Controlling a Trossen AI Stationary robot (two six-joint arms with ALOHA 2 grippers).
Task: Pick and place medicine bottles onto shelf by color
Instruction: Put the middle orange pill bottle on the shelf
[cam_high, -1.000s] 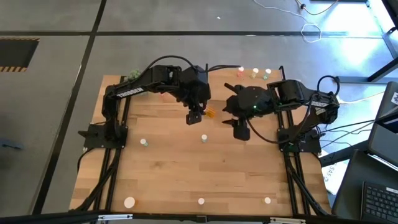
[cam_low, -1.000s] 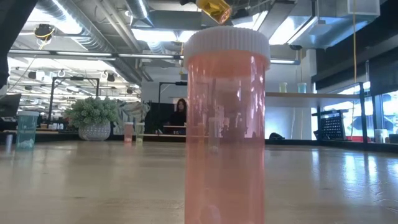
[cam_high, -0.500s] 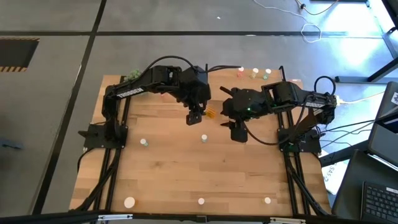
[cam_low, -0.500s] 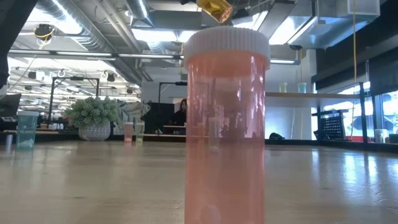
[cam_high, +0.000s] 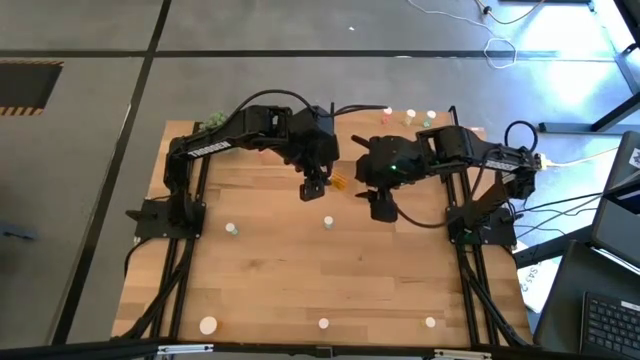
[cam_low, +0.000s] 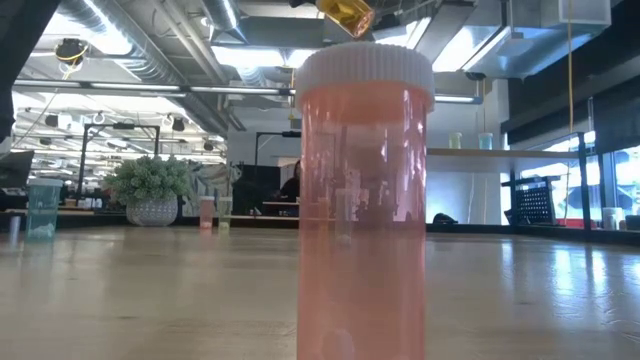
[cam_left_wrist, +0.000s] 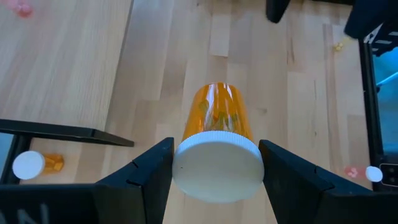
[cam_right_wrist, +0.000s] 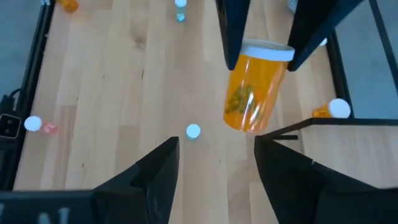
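— Across the light-wood bench (cam_high: 280, 280), what stood about?
— Small capped bottles, scattered; a pink bottle (cam_low: 364, 210) blocked the low view, a plant (cam_low: 152, 180) behind.
— And the jaws?
— Left gripper (cam_high: 314, 186) clenched an orange bottle (cam_left_wrist: 217, 115) mid-bench, raised; right gripper (cam_high: 381, 207) released, nearby.

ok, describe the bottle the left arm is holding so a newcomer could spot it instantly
Above the wooden tabletop, near its middle, the left tool grips an orange bottle by its white cap. It alone hangs tilted off the table; the other bottles stand or lie on surfaces.
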